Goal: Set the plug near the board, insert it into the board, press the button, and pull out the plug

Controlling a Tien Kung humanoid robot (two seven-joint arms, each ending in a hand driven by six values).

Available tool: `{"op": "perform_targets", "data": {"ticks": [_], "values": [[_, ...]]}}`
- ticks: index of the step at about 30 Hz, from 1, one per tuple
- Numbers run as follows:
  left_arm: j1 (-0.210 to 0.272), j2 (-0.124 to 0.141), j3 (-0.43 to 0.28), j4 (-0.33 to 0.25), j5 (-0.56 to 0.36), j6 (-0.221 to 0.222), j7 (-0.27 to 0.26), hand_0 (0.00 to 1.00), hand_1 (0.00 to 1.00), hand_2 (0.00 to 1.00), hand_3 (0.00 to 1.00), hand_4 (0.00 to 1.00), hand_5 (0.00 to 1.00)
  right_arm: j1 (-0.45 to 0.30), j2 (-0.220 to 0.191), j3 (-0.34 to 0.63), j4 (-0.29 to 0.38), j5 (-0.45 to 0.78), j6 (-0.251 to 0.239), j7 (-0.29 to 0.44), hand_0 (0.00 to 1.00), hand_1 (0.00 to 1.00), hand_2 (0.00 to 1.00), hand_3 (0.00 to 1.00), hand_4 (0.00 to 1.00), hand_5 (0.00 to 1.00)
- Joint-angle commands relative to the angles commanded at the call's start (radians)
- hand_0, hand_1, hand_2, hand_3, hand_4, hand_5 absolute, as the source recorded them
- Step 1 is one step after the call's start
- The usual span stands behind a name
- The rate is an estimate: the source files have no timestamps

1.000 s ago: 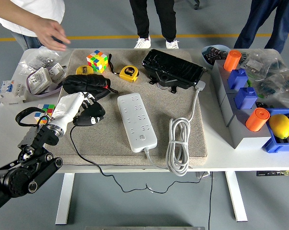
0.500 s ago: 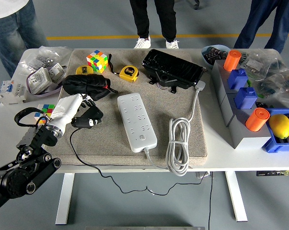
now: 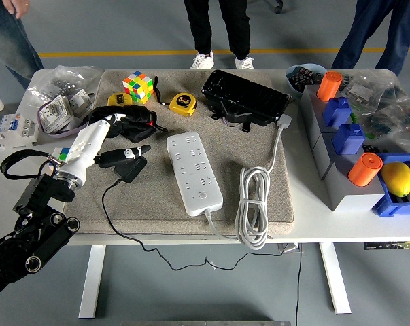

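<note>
Left hand (image 3: 116,146) had its fingers (image 3: 126,155) closed around the black plug (image 3: 131,168), holding it just above the mat (image 3: 259,156), left of the white power board (image 3: 193,170) and not touching it. Plug's black cord (image 3: 113,214) trailed off the table (image 3: 14,170) edge, likely slack enough to reach. Plug seemed held low, probably for a short carry to the sockets. Right hand not visible.

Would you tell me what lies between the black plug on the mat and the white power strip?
In the head view, only bare beige mat lies between the plug, let go by the left hand, and the power strip.
</note>
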Motion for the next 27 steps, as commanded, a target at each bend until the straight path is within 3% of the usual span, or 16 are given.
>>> {"op": "perform_targets", "data": {"ticks": [3,4,8,17,27], "values": [[0.025,-0.011,-0.039,-0.007,-0.132,0.015,-0.079,0.66,0.728,0.743,0.753,0.998,0.484,0.002,0.002,-0.003,-0.008,0.007,-0.002,-0.007,0.615,0.609,0.566,0.537,0.671,0.162],[0.03,-0.013,-0.05,-0.008,-0.17,0.017,-0.092,0.656,0.704,0.719,0.733,0.975,0.425,0.002,0.002,-0.004,-0.009,0.008,-0.002,-0.01,0.615,0.61,0.569,0.536,0.671,0.171],[0.044,-0.016,-0.106,-0.01,-0.296,0.016,-0.116,0.656,0.704,0.719,0.733,0.975,0.425,0.005,0.006,-0.014,-0.018,0.012,-0.002,-0.026,0.615,0.61,0.569,0.536,0.671,0.171],[0.047,0.001,-0.204,-0.027,-0.405,0.015,-0.129,0.617,0.657,0.634,0.648,0.918,0.356,0.012,0.01,-0.005,-0.03,0.012,-0.007,-0.043,0.613,0.612,0.573,0.541,0.676,0.176],[0.048,-0.007,-0.207,-0.026,-0.41,0.007,-0.117,0.609,0.651,0.624,0.64,0.9,0.335,0.019,0.016,0.004,-0.034,0.007,-0.008,-0.048,0.613,0.616,0.573,0.542,0.676,0.179]]}}
